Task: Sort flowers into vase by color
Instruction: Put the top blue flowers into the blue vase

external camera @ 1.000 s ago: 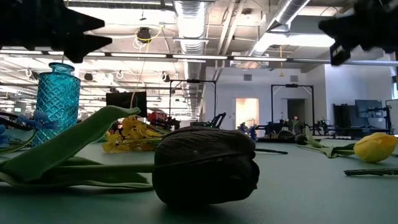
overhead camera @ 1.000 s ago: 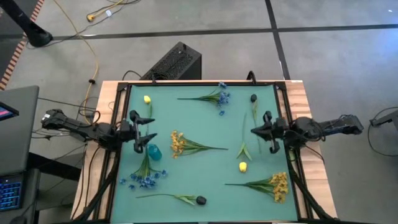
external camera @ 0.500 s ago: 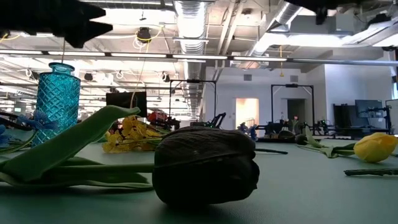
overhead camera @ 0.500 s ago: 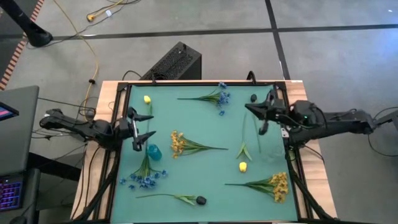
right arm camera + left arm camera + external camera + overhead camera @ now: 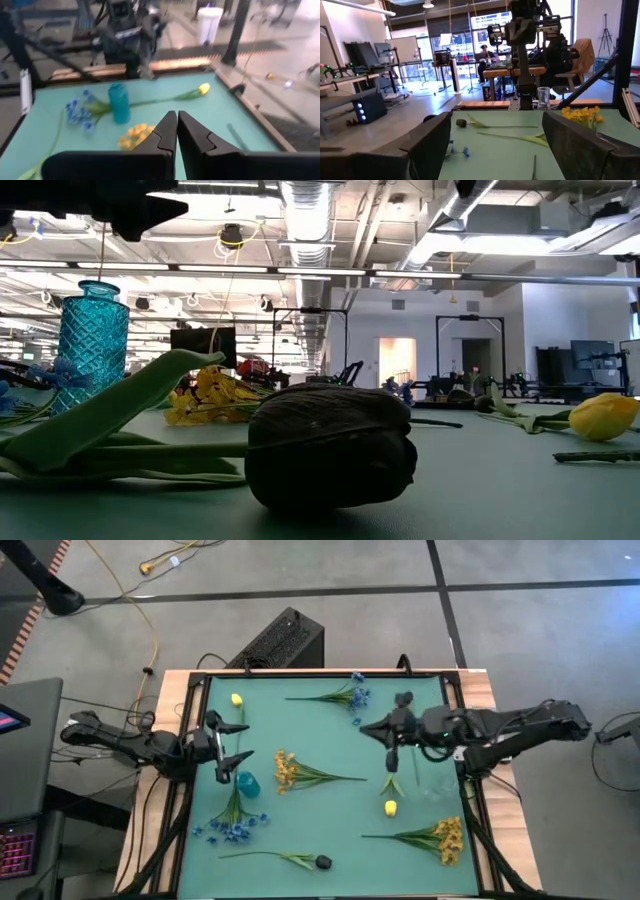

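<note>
Writing: none can be read.
Vase: blue glass vase [image 5: 247,783] upright on the desk [image 5: 330,840]'s left side; nothing seen inside it.
Flowers: all lying loose on the green mat: blue sprigs [image 5: 352,697], yellow-orange clusters [image 5: 287,769], yellow bud [image 5: 390,807], dark bud [image 5: 323,862].
Left gripper [image 5: 222,747]: jaws spread wide, empty, high above the table.
Right gripper [image 5: 392,730]: jaws pressed together, empty, above a dark bud's stem [image 5: 392,755].

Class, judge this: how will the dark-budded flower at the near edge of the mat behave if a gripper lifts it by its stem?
The dark-budded flower has a thin stem, so it probably droops. Its fat bud likely weighs that end down and may roll.
</note>
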Motion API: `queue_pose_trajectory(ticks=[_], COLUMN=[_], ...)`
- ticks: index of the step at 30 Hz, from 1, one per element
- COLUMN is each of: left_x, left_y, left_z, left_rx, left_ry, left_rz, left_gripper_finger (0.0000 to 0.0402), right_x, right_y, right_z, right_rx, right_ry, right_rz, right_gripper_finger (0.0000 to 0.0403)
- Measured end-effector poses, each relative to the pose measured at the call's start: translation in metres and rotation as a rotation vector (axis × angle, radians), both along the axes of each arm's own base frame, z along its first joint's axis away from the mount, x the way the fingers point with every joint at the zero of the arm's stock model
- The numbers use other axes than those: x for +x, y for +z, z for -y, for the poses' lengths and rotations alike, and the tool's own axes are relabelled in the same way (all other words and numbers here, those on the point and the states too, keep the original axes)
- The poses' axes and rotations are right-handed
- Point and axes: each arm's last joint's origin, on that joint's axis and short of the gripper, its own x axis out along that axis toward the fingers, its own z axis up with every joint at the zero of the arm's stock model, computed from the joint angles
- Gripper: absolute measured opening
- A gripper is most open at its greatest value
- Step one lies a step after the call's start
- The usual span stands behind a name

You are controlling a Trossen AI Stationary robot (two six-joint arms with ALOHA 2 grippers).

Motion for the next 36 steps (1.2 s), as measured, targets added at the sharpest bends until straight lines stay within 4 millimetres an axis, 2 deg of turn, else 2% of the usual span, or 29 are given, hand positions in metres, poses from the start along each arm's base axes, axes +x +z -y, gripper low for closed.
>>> queue_pose_trajectory(ticks=[6, 10, 12, 14, 16, 19, 22, 26, 31, 36], left_x=[0.022, 0.051, 0.066, 0.081, 0.094, 0.112, 0.132, 0.163, 0.198, 0.226], left_y=[0.006, 0.026, 0.046, 0.062, 0.073, 0.078, 0.064, 0.032, 0.001, -0.028], left_z=[0.005, -0.003, -0.018, -0.039, -0.066, -0.111, -0.153, -0.191, -0.222, -0.246], left_rx=[0.011, 0.083, 0.092, 0.072, 0.028, -0.061, -0.145, -0.185, -0.201, -0.269], left_ry=[0.016, 0.177, 0.243, 0.227, 0.195, 0.157, 0.152, 0.14, 0.12, 0.098], left_rz=[-0.079, -0.194, -0.272, -0.351, -0.419, -0.475, -0.548, -0.677, -0.805, -0.927], left_gripper_finger=[0.0304, 0.0304, 0.0304, 0.0304, 0.0304, 0.0304, 0.0304, 0.0304, 0.0304, 0.0304], right_x=[0.015, 0.026, 0.036, 0.044, 0.048, 0.048, 0.042, 0.026, 0.009, 0.004], right_y=[-0.03, -0.05, -0.058, -0.066, -0.07, -0.069, -0.069, -0.086, -0.109, -0.114], right_z=[-0.02, -0.028, -0.027, -0.026, -0.025, -0.024, -0.025, -0.023, -0.012, -0.003], right_rx=[0.006, -0.066, -0.108, -0.147, -0.169, -0.187, -0.217, -0.258, -0.258, -0.276], right_ry=[0.077, 0.121, 0.13, 0.157, 0.199, 0.254, 0.281, 0.288, 0.253, 0.224], right_rz=[-0.198, -0.316, -0.338, -0.364, -0.379, -0.38, -0.361, -0.305, -0.217, -0.175], right_gripper_finger=[0.0054, 0.0055, 0.0055, 0.0055, 0.0055, 0.0055, 0.0053, 0.0044, 0.0031, 0.0028])
